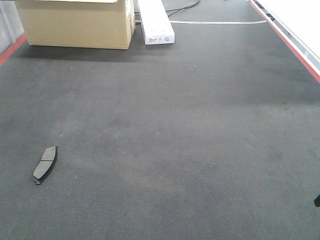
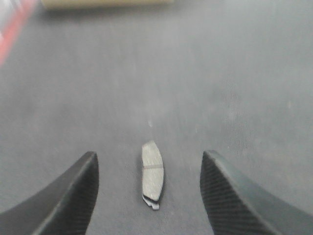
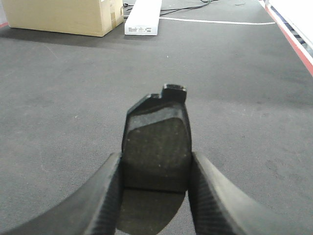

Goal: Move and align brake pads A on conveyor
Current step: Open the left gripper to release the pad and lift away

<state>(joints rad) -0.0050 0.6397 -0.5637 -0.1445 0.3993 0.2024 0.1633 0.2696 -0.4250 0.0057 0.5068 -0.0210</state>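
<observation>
Right claw (image 3: 156, 164) holding pad (image 3: 156, 142), left claw (image 2: 150, 160) wide above second pad (image 2: 152, 174), box (image 1: 75, 22) beyond

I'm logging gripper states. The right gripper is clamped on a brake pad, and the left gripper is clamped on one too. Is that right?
Not quite. The right gripper is clamped on a brake pad, but the left gripper is open. In the left wrist view its fingers stand wide apart, and the second pad lies on the conveyor, touched by neither.
</observation>
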